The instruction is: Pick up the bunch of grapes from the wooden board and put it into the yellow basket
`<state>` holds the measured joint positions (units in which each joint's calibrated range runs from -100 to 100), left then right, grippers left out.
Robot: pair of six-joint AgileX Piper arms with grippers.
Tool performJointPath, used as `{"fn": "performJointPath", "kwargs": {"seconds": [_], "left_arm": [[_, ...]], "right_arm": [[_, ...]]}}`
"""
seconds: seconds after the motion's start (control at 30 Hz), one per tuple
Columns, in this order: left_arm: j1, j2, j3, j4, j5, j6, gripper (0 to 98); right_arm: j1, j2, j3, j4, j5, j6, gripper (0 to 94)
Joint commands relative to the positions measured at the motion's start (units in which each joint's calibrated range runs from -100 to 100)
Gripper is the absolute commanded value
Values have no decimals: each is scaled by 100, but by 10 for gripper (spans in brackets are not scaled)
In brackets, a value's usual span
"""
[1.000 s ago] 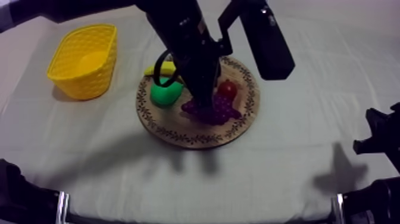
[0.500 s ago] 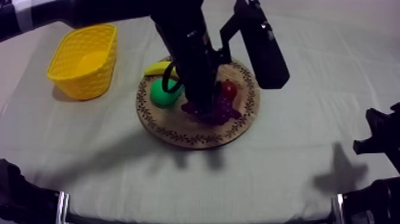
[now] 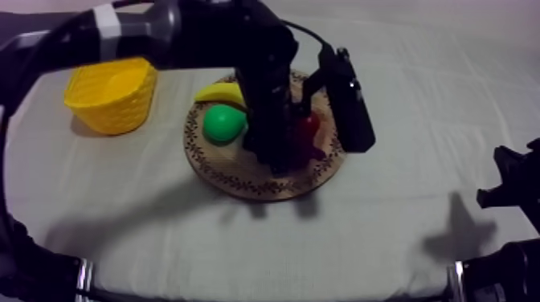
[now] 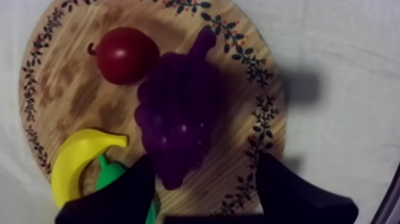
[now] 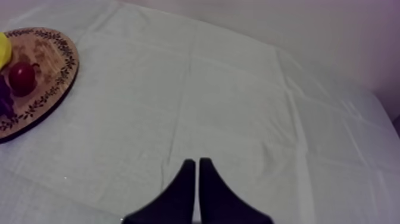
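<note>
Bunch of grapes [image 4: 178, 128]: lies flat on the wooden board [image 4: 59, 101], near its middle, stem end toward the patterned rim; not lifted.
Left gripper [image 4: 202, 170]: jaws spread wide, one black finger at each side of the bunch's lower end; no contact to be made out.
Change in left arm: lower and farther over the board [image 3: 233, 173] than a second ago; grapes then plain in the top view beneath the fingers, now almost wholly covered by the arm.
Small red fruit [image 4: 125, 55]: on the board just beside the bunch's upper part; same spot as before [image 3: 309, 124].
Banana [image 4: 80, 161]: at the board's edge, next to the pear [image 3: 223, 124]; neither shifted.
Yellow basket [image 3: 108, 116]: on the cloth, well apart from the board; place unchanged, upper rim now crossed by the arm.
Right gripper [image 5: 197, 164]: jaws pressed together, a narrow wedge over bare cloth [image 5: 238, 107], board off to one side; unmoved at the table's edge.
</note>
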<state>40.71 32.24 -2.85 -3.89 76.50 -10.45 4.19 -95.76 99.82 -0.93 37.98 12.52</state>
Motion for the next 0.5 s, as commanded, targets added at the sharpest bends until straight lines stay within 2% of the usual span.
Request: {"fn": "performJointPath", "kwargs": {"seconds": [0.0, 0.47], "left_arm": [[-9, 169, -65, -4, -56, -14, 666], [-52, 920, -806, 3, 49, -74, 692]], "right_arm": [[2, 0, -4, -2, 0, -9, 3], [2, 0, -4, -2, 0, -9, 3]]}}
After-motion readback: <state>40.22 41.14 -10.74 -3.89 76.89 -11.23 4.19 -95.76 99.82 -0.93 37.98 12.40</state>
